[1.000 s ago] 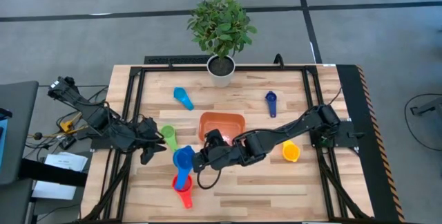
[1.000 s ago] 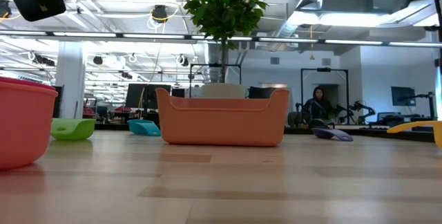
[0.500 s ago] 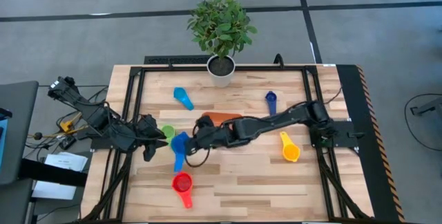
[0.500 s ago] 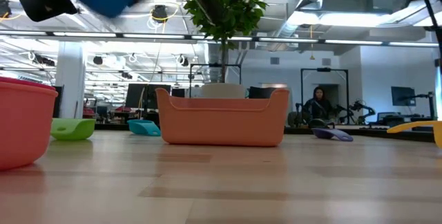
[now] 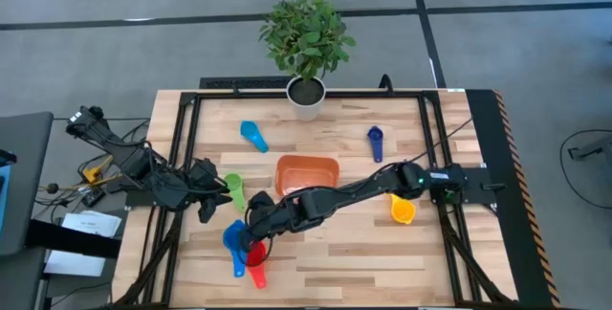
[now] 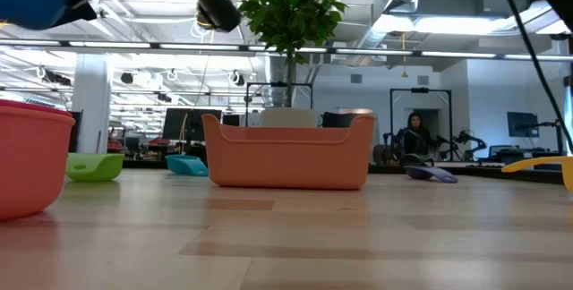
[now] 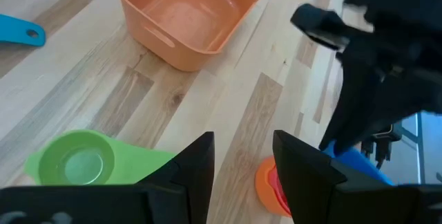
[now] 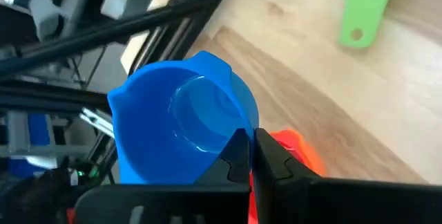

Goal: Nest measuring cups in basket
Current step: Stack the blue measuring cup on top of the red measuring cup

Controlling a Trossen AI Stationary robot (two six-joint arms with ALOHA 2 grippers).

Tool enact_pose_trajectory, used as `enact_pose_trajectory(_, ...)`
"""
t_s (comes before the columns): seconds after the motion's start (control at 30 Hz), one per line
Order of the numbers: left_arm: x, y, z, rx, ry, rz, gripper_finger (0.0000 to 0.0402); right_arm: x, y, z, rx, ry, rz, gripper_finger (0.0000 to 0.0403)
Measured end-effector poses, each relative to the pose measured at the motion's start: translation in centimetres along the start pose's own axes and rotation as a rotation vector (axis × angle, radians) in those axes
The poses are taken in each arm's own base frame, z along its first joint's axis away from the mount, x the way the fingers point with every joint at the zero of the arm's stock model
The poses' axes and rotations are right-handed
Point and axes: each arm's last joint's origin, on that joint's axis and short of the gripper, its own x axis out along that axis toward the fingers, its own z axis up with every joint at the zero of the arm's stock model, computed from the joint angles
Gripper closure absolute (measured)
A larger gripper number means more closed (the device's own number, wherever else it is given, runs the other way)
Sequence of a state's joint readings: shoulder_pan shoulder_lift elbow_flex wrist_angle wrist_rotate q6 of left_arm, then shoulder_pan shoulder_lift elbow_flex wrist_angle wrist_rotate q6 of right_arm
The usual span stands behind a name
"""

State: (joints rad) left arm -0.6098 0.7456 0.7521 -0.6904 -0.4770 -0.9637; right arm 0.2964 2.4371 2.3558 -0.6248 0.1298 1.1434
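My right gripper (image 5: 254, 228) reaches across to the near left of the table and is shut on a blue measuring cup (image 5: 234, 239), which it holds in the air. A red cup (image 5: 255, 258) stands on the table just below and beside the blue one. The orange basket (image 5: 307, 174) sits at the table's middle. A green cup (image 5: 232, 188) lies right of my left gripper (image 5: 207, 201), which hovers open and empty. A light blue cup (image 5: 253, 135), a navy cup (image 5: 375, 141) and a yellow-orange cup (image 5: 402, 210) lie apart on the table. My right gripper pinches the blue cup's wall at the rim (image 8: 243, 128), one finger inside the bowl and one outside. The fingers slant down from the table's right side. The cup hangs clear of the table, mouth up, with its handle (image 5: 239, 268) toward the near edge, over the red cup (image 8: 298, 148).
A white plant pot (image 5: 306, 99) with a leafy plant stands at the far edge. A black frame (image 5: 182, 128) runs around the tabletop. Bare wood lies near and right of the red cup.
My right gripper has carried the blue cup first toward the far edge, then back toward the near left corner and down. It now hangs beside and above the red cup. The arm has stretched out and the wrist has rolled. The red cup has stayed in place.
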Motion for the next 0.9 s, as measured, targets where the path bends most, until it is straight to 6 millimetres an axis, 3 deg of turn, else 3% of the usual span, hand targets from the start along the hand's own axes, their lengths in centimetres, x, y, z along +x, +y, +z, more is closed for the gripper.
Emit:
enact_pose_trajectory(0.3,0.0,0.0,0.0,-0.003,0.002,0.002,0.0265,1.1,-0.6,-2.2,-0.096,0.114,-0.02,0.0394)
enact_pose_trajectory(0.9,0.0,0.1,0.0,-0.012,0.004,0.009,0.0265,1.1,-0.9,-2.3,-0.261,0.161,-0.024,0.0388)
